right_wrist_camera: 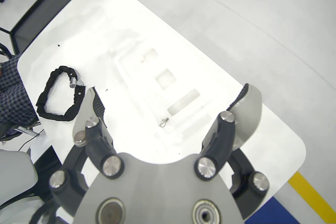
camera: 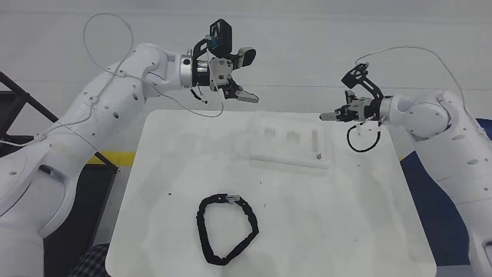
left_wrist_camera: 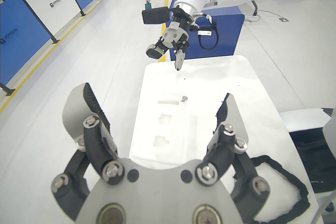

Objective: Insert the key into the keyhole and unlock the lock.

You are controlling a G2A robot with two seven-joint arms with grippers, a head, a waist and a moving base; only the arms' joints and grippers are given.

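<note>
Clearly the right gripper (right_wrist_camera: 169, 89), fingers spread apart, is nearer the key (right_wrist_camera: 164, 122), which lies just below it on the tray's (camera: 265, 152) near end, well apart from the chain lock (camera: 227, 227).

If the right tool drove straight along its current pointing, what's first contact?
Probably the white tray, near its long slot; the key lies just beside that line. The right tool is open, with nothing between it and the tray. Exact touchdown is unclear from depth.
</note>
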